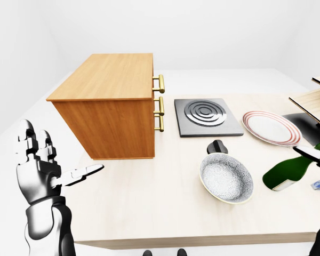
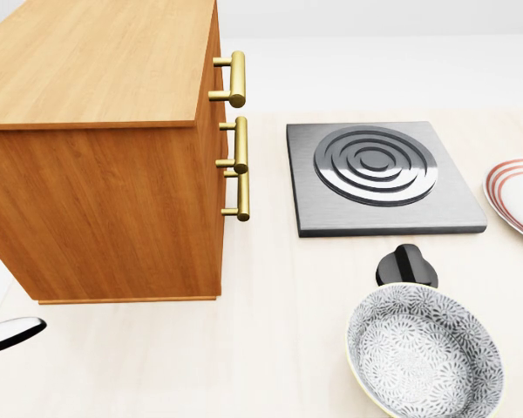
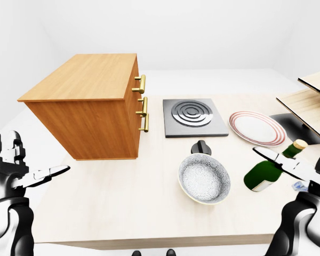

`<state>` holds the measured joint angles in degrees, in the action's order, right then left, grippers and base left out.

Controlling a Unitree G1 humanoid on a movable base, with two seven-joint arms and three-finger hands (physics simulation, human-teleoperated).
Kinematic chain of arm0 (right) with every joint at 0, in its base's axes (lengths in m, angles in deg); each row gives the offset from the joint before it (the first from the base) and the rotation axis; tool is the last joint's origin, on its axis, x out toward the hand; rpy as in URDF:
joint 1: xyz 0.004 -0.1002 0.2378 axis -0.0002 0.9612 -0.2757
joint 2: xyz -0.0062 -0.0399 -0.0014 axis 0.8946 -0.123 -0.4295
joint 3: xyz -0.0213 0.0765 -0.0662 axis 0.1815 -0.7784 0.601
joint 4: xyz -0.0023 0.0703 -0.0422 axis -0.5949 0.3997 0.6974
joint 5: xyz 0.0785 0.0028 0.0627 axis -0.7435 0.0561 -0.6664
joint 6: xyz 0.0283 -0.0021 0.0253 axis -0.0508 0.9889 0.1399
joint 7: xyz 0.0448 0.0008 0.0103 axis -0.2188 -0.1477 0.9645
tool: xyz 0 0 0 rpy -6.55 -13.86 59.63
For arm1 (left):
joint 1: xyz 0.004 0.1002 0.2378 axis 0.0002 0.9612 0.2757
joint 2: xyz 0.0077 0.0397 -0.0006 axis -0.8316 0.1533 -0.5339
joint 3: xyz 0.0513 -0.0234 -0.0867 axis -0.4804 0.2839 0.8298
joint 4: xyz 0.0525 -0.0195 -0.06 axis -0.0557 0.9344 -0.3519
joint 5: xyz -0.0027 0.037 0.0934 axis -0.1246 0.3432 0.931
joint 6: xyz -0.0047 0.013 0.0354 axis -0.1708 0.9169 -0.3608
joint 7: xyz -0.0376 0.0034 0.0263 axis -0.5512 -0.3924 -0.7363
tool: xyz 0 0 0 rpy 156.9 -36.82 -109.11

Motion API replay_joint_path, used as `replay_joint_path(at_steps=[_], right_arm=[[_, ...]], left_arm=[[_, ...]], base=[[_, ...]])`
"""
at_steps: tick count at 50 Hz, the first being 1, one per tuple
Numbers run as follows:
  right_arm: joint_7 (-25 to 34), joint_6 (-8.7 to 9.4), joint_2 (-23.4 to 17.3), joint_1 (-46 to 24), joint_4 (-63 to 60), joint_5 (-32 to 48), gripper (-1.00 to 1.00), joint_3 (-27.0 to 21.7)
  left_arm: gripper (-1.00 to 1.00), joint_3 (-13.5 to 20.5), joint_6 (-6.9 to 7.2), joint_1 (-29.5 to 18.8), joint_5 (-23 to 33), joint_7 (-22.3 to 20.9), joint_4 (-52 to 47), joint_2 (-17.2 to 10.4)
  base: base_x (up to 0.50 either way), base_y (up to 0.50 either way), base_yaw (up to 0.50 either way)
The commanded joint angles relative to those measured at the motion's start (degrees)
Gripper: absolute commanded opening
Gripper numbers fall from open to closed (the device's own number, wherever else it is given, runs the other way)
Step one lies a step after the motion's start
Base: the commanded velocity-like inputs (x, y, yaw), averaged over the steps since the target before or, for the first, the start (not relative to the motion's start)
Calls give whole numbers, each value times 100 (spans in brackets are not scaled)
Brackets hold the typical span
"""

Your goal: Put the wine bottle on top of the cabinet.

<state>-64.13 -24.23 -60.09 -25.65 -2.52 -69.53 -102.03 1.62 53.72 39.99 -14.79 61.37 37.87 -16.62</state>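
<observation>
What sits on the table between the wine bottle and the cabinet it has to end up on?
The patterned bowl and the small black knob lie on the table between the wine bottle and the cabinet. Both are low, so a lifted carry would likely pass over them. The cabinet top looks bare. The right hand is by the bottle's neck.

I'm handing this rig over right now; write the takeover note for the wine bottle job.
Left robot hand: open, empty, raised at the left edge of the left-eye view, off the table.
Right robot hand: open, fingers by the bottle's neck, not closed round it.
Wine bottle: on the table, leaning, right of the patterned bowl.
Cabinet: far left on the table, nothing on its top.
Done: nothing placed yet.
Left: grasp the bottle, carry it across past the bowl, set it on the cabinet top.
</observation>
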Motion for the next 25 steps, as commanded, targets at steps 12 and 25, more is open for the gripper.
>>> replay_joint_path(at_steps=[12,25], right_arm=[[-259,0,-41,331,612,-557,100,-884],[-96,0,104,562,1629,-567,100,-770]], left_arm=[[100,-5,0,-2,9,7,21,-9],[100,-51,0,-7,58,11,87,2]], base=[[0,0,0],[0,0,0]])
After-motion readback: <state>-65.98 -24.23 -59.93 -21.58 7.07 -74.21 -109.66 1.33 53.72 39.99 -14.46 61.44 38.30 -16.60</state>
